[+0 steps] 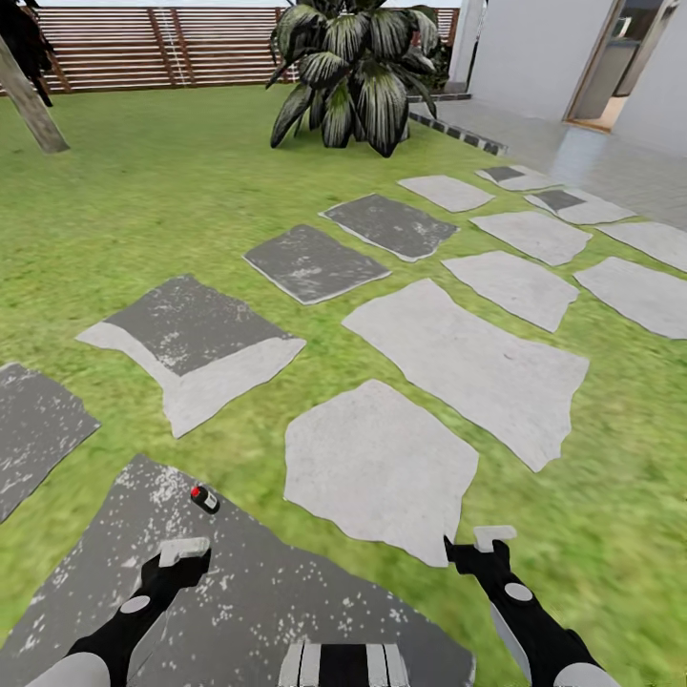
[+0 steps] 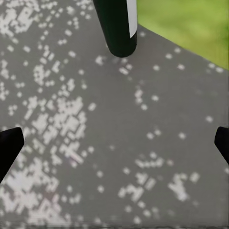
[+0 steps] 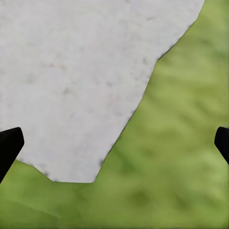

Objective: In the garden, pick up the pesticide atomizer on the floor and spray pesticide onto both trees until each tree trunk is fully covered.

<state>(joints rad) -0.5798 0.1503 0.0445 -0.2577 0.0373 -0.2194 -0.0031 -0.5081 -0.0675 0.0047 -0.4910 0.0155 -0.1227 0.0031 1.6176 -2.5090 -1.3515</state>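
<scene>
atomizer: a small dark object with a red tip [image 1: 203, 498] lies on the speckled dark paving slab [image 1: 286, 592], just ahead of the left end effector; too small to confirm it is the atomizer, and no label can be read.
left end effector [image 1: 181, 553]: hangs over that dark slab, apart from the small object; in the left wrist view its black fingertips [image 2: 9, 145] sit at opposite edges of the frame, spread wide, grasping nothing.
right end effector [image 1: 482, 544]: released too, tips far apart [image 3: 9, 143], over the edge where a pale grey slab [image 3: 76, 81] meets grass [image 3: 181, 143].
left wrist extra: a dark cylinder with a white stripe [image 2: 117, 26] above white-flecked stone.
lawn: blurry green grass [image 1: 172, 191] set with irregular flagstones, some dark, some pale.
beyond: a leaning trunk [image 1: 29, 100], a palm [image 1: 358, 67], the slatted brown fence [image 1: 143, 43], the white house [image 1: 544, 48].
</scene>
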